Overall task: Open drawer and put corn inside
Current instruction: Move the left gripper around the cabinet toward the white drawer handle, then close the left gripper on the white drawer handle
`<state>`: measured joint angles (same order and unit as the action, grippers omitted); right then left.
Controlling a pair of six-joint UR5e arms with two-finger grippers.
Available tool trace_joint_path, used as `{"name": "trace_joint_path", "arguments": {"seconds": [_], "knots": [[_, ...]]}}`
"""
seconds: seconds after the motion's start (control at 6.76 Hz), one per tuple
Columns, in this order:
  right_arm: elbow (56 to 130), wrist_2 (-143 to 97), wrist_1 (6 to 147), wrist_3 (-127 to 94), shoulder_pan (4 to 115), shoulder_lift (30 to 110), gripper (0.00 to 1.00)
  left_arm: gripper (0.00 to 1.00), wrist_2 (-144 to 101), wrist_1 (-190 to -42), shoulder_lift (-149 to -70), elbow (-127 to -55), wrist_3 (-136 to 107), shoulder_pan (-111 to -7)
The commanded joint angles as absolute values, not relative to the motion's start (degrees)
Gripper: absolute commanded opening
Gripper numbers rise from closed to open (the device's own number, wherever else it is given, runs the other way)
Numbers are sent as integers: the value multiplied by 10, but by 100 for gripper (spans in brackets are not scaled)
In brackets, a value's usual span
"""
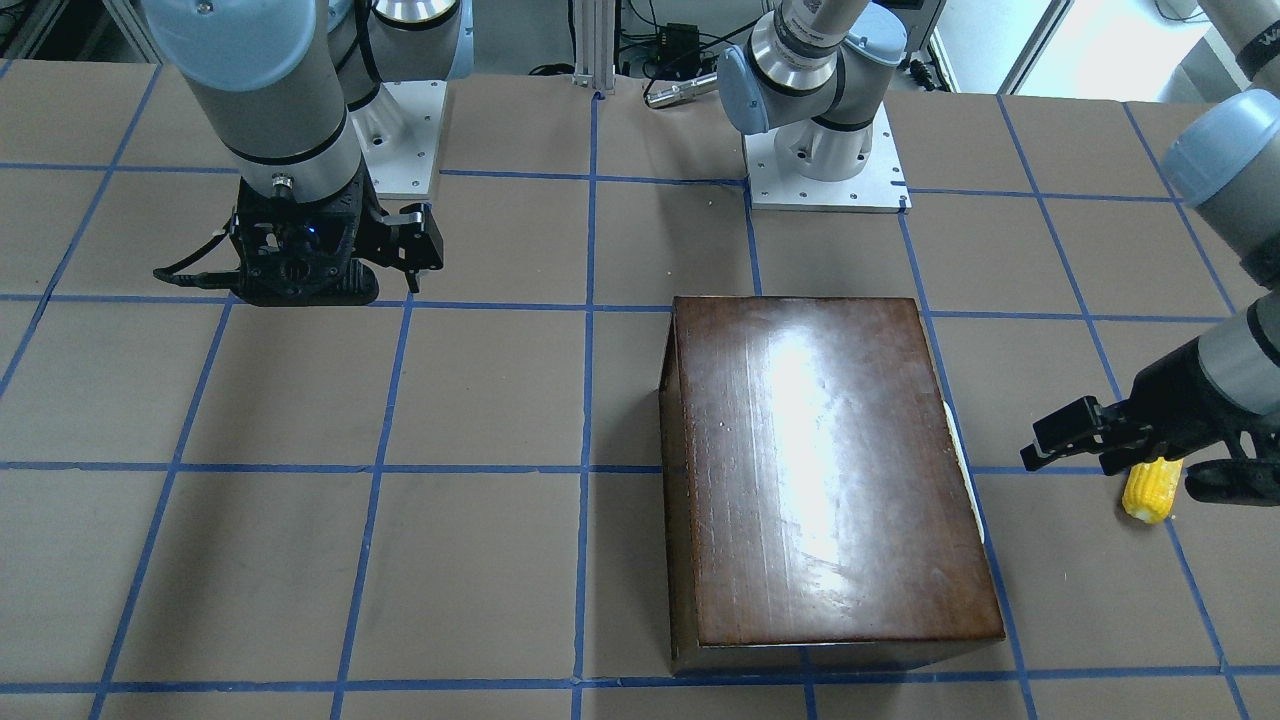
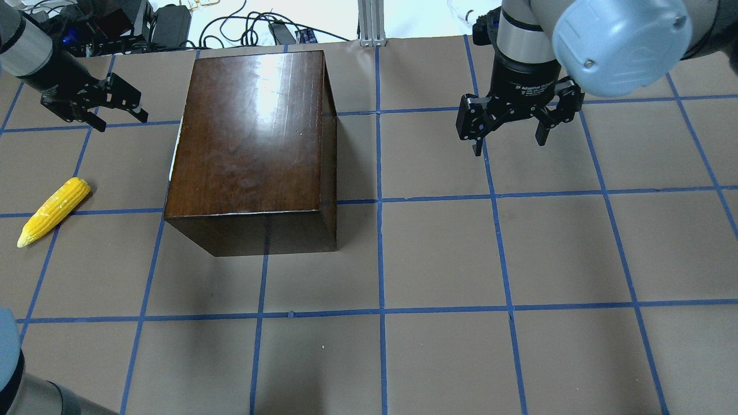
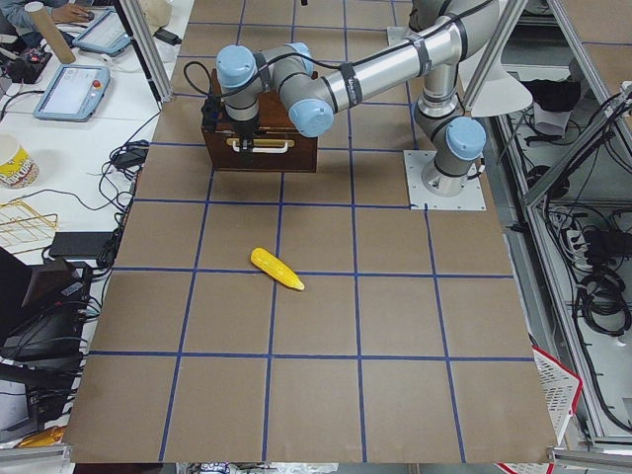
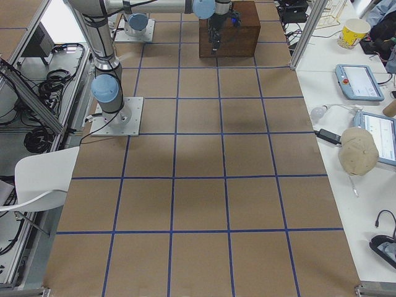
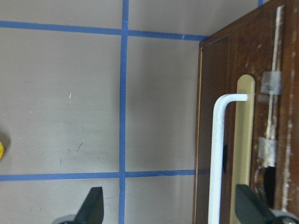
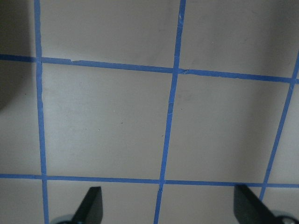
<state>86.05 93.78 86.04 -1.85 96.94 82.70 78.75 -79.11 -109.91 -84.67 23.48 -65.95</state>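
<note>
The dark-brown box stands on the table with its drawer shut. The drawer's chipped front panel carries a white handle and faces the table's left end. The yellow corn lies on the table left of the box, also visible in the front-facing view. My left gripper is open and empty, hovering just off the drawer front, its fingertips straddling the handle's line. My right gripper is open and empty, well to the right of the box.
The brown table top has a blue tape grid. Cables and power bricks lie past the far edge. The arm bases are bolted at the robot's side.
</note>
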Motion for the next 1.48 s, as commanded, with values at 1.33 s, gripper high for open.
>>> {"name": "trace_joint_path", "arguments": {"seconds": [1.33], "knots": [[860,938,860,-18,969,827,100,100,711,-790,-1146,-897,266,-660]]}}
